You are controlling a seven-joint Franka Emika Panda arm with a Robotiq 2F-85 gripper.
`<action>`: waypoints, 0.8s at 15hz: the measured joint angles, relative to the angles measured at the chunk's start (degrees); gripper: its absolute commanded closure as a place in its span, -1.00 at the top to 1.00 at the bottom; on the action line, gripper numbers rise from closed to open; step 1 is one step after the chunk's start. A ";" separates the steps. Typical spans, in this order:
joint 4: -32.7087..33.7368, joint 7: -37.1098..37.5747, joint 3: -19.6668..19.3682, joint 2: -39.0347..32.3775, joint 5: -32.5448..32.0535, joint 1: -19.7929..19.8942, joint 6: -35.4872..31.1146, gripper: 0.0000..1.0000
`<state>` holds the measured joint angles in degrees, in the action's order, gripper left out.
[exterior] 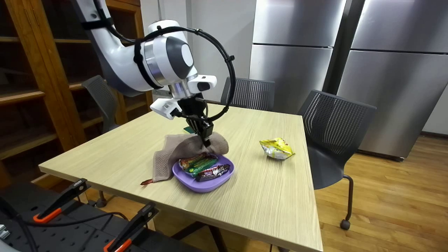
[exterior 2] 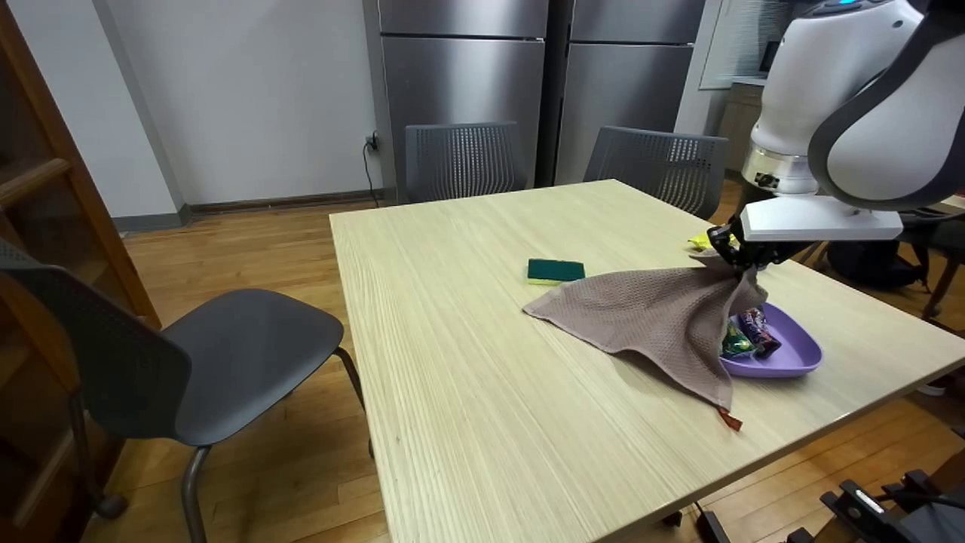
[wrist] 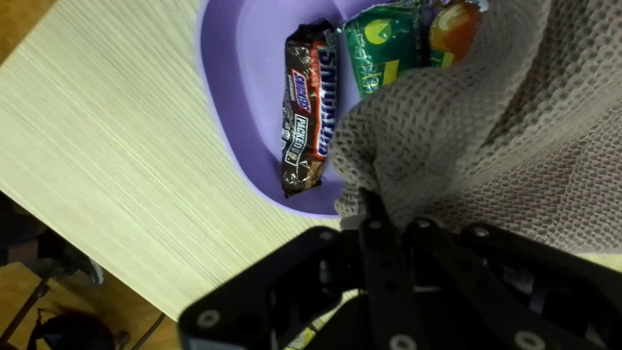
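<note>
My gripper (exterior: pixel 206 142) is shut on a grey-brown waffle towel (exterior: pixel 164 159), pinching a bunched part of it beside the plate's rim. It also shows in an exterior view (exterior 2: pixel 740 260) and in the wrist view (wrist: pixel 384 209). The towel hangs from the fingers and spreads over the table (exterior 2: pixel 648 309); it covers part of a purple plate (exterior: pixel 203 188). On the plate lie a dark Snickers wrapper (wrist: pixel 311 107) and a green snack packet (wrist: pixel 384 46), partly hidden by the towel. An orange-coloured wrapper part (wrist: pixel 454 29) shows beside the green packet.
A green and yellow sponge (exterior 2: pixel 556 270) lies on the table (exterior 2: pixel 467 362) behind the towel. A yellow snack bag (exterior: pixel 277 148) lies on the table away from the plate. Grey chairs (exterior: pixel 336 140) stand around the table. Clamps (exterior: pixel 131 227) sit near its edge.
</note>
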<state>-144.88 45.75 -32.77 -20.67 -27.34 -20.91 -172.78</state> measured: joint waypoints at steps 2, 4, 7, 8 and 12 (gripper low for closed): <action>-0.39 -0.71 -0.18 0.00 0.63 1.40 -0.13 -0.98; -0.68 -2.65 -0.45 -0.02 2.54 2.36 -0.15 -0.98; -1.06 -5.78 -0.49 -0.05 5.89 3.45 -0.15 -0.98; -1.22 -6.77 -0.50 -0.06 6.94 3.73 -0.15 -0.98; -1.78 -10.02 -0.57 -0.24 10.40 4.38 -0.15 -0.98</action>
<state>-146.66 35.73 -33.34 -20.90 -16.94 -16.53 -172.93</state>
